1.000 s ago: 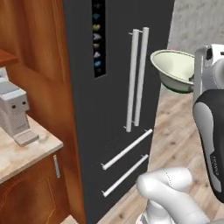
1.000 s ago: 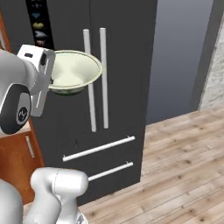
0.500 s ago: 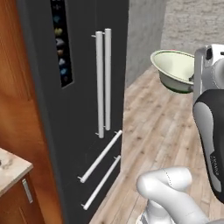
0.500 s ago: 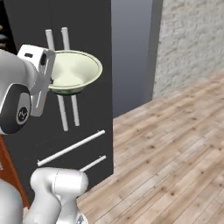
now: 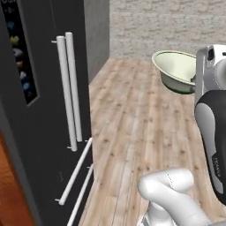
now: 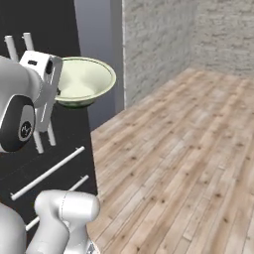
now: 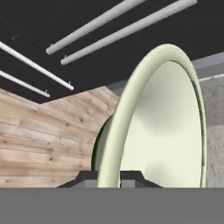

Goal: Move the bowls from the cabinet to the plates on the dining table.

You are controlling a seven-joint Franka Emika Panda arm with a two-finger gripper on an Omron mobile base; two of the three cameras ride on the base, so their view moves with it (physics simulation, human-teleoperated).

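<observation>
Wood plank floor (image 5: pixel 132 132) is spreading across both base views, with a grey brick wall (image 6: pixel 163 44) standing behind it. A tall black fridge (image 5: pixel 39 145) with two long upright silver bar handles (image 5: pixel 68 88) and two lower drawer bars (image 5: pixel 77 174) is standing at the left of the left base view; in the right base view its dark front is sitting behind the arm. A strip of reddish-brown wood (image 5: pixel 11 194) is showing at the lower left edge of the left base view.

The white arm (image 5: pixel 212 132) is rising at the right of the left base view and at the left of the right base view, hand held high above the floor.

The cream bowl (image 5: pixel 175 70) with the dark green band on its outside is hanging in the air off the front of the hand, well above the floor, beside the fridge, touching nothing else. In the base views it is sitting roughly upright, slightly tilted, open side up. In the hand view it is appearing edge-on, rim (image 7: pixel 131 109) running up from between the finger tips, inside facing right, green outer wall facing left.

The gripper (image 7: pixel 109 177) is pinching the bowl rim: one dark finger tip is sitting on the outside of the wall, the other on the inside, jaws narrowed onto the thin edge. The bowl is projecting straight out ahead of the finger tips.
</observation>
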